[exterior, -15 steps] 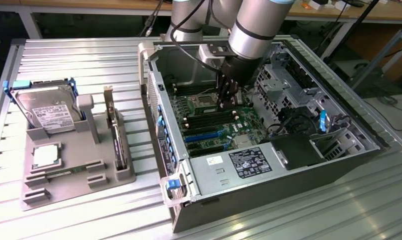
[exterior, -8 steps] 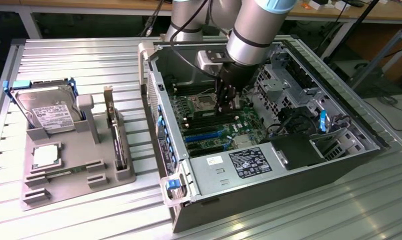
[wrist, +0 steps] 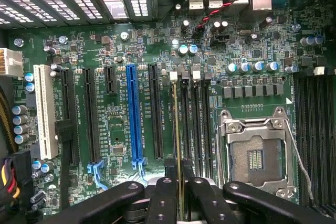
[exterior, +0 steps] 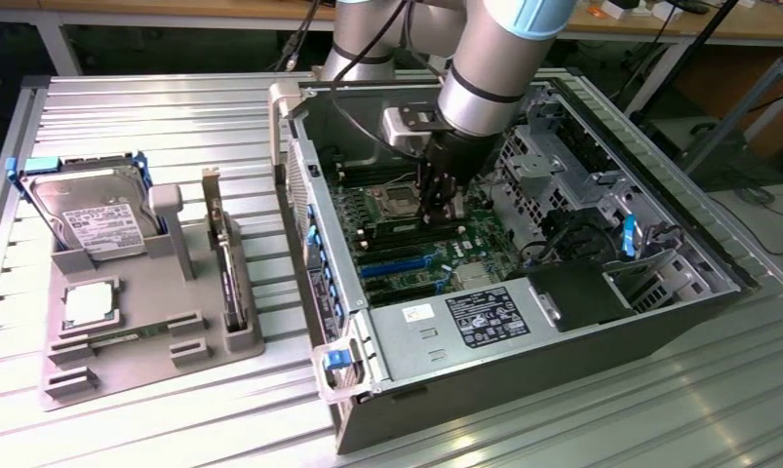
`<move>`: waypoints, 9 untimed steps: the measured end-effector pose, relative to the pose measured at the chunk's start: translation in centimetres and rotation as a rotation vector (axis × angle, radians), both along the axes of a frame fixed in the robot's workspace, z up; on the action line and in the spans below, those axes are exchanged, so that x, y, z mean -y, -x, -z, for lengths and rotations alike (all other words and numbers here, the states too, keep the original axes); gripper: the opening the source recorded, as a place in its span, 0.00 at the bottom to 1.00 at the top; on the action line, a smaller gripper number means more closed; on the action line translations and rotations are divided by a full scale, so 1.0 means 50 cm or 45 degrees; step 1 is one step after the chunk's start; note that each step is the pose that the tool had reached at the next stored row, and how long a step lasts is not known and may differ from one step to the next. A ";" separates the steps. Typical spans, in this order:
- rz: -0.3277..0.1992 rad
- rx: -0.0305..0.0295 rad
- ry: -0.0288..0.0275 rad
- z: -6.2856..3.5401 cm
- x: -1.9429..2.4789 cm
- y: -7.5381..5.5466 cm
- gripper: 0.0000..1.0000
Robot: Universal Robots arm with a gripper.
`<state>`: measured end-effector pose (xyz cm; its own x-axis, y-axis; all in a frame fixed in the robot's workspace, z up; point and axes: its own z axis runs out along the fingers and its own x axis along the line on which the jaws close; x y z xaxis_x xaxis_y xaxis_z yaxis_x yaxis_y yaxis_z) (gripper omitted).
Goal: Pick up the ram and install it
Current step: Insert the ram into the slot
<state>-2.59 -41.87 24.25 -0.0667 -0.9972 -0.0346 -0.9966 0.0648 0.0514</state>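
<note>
One ram (wrist: 177,124) stick is in the pincer (wrist: 182,178), seen edge-on in the wrist view as a thin upright strip between the two black fingers (wrist: 164,198); jaws narrow, clamped on it. From above, the arm (exterior: 495,68) reaches down into the open computer case (exterior: 534,375), and the pincer sits low over the motherboard (wrist: 115,51), just beside the empty processor socket (wrist: 254,153). The stick runs parallel to the black memory slots (wrist: 197,119) next to that socket. It lines up with the slot of that bank furthest from the socket, on the side towards the blue expansion slot (wrist: 134,114). Can't tell whether its lower edge is in the slot or just above it. At the stick's far tip sits a white latch (wrist: 174,76). Outside the case, on the exterior view's left, a grey tray (exterior: 144,366) rests on the slatted metal bench (exterior: 170,117). It carries a hard drive (exterior: 98,219) standing up, a square silver chip (exterior: 90,304) lying flat and a card (exterior: 219,244) upright on edge.
</note>
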 end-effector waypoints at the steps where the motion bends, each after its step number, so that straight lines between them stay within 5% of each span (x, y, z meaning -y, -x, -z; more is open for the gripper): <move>1: 0.000 0.0001 -0.0002 0.001 -0.0005 0.000 0.15; 9: -0.003 -0.0001 0.0014 0.017 -0.0005 0.001 0.15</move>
<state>-2.62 -41.84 23.38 -0.0647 -0.9973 -0.0335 -0.9967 0.0629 0.0514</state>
